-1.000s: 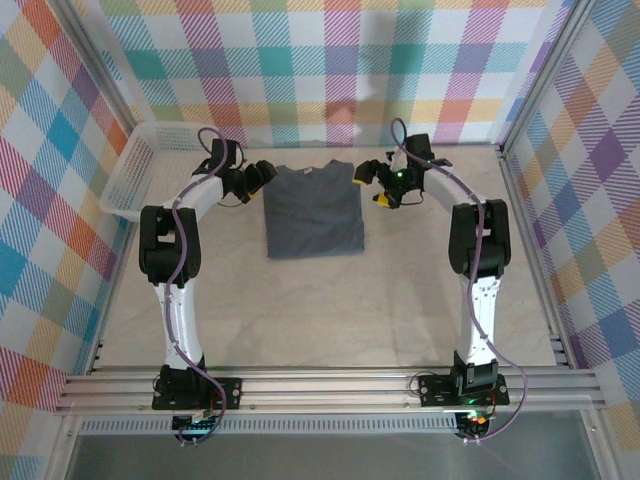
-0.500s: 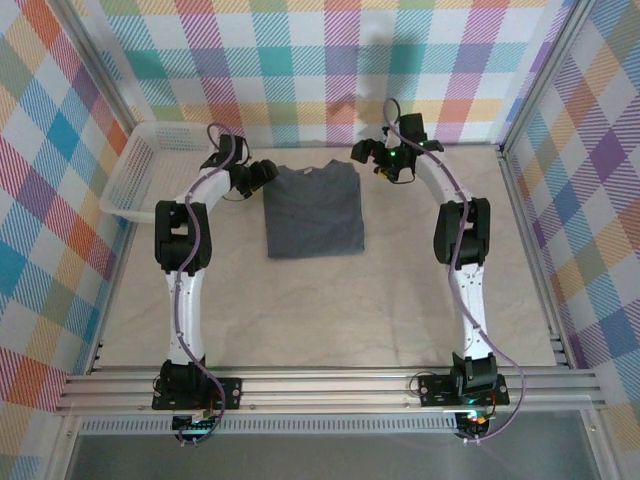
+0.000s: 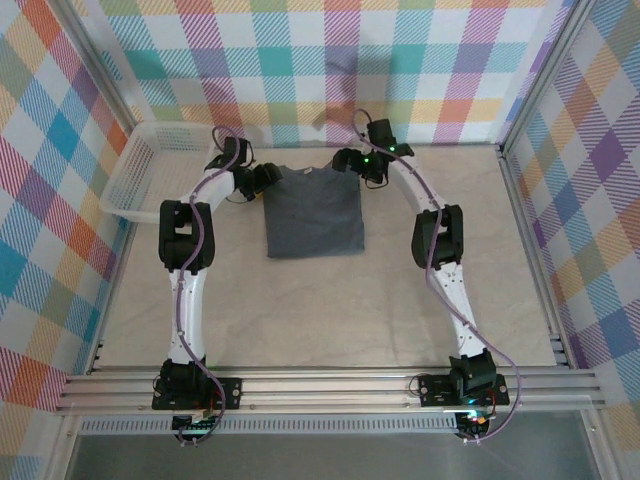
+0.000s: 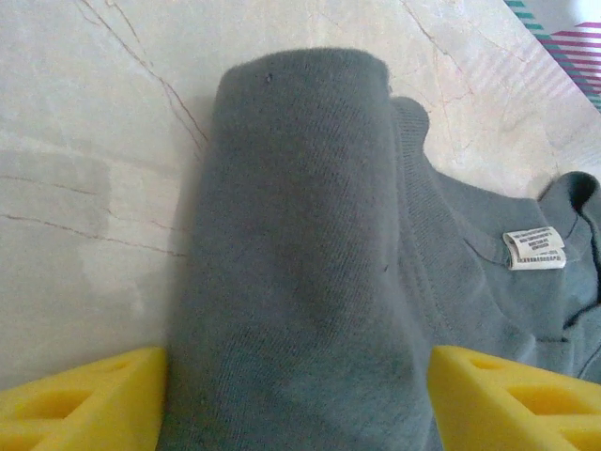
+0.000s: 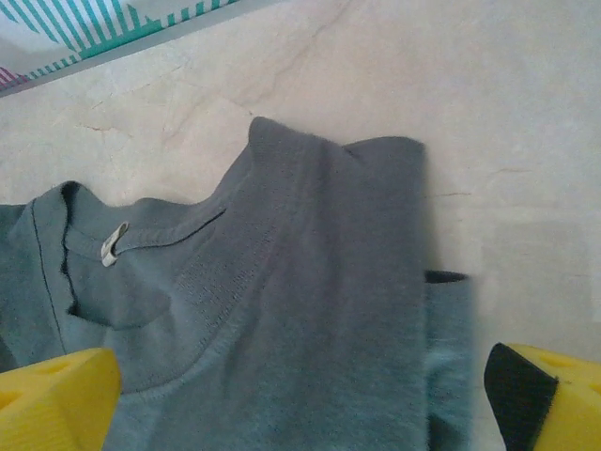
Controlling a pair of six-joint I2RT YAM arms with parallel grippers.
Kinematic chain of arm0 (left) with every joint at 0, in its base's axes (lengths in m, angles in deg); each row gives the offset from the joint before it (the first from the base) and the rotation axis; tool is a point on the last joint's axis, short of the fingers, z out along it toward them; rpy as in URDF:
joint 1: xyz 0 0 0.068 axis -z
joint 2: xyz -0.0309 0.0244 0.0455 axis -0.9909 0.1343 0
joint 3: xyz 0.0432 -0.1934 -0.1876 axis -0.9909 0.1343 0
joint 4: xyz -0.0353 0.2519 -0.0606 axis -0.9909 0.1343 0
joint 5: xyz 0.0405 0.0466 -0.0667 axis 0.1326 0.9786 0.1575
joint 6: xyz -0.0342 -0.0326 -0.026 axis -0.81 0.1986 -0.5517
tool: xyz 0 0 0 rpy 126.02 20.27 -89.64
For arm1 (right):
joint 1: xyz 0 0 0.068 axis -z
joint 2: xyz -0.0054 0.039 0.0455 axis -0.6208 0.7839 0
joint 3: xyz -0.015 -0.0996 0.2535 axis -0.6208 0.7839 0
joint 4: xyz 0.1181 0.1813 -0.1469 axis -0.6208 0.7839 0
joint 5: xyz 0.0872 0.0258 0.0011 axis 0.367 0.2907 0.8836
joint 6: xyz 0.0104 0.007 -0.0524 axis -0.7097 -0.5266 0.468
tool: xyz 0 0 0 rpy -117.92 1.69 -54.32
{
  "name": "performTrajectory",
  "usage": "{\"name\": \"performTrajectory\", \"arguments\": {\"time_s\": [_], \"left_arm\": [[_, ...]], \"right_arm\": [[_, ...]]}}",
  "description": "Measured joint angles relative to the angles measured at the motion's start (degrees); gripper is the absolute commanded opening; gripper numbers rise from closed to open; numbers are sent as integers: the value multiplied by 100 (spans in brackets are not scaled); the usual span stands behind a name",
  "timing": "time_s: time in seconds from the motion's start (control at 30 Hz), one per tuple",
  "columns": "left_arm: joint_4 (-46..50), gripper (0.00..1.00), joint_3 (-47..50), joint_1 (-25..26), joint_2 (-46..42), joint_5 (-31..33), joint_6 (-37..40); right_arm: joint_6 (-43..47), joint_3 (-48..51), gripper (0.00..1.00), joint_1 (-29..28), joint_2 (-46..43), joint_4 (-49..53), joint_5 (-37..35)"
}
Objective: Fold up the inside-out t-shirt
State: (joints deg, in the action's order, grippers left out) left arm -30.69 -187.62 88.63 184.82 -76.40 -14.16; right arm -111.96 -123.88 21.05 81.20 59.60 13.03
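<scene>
Moved: right gripper (image 3: 347,160) swung left over shirt (image 3: 313,212) far-right corner.
Left gripper (image 3: 268,177): jaws apart, straddling far-left corner.
Right gripper: jaws spread wide, holding nothing.

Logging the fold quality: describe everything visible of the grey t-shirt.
The t-shirt is plain slate-grey, soft knit cotton, folded into a rectangle lying flat on the marble-look table, sides folded in. Its ribbed collar points to the far wall, with a white label showing inside. The left end effector and right end effector each straddle a folded shoulder corner.
</scene>
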Motion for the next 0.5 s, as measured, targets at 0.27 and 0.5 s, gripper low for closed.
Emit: {"name": "performTrajectory", "arguments": {"time_s": [0.27, 0.5], "left_arm": [[199, 72, -588, 0, 341, -28, 4], [184, 61, -1051, 0, 656, -321, -37]], "right_arm": [[-70, -186, 96, 48, 289, 9, -70], [-389, -417, 86, 116, 525, -286, 352]]}}
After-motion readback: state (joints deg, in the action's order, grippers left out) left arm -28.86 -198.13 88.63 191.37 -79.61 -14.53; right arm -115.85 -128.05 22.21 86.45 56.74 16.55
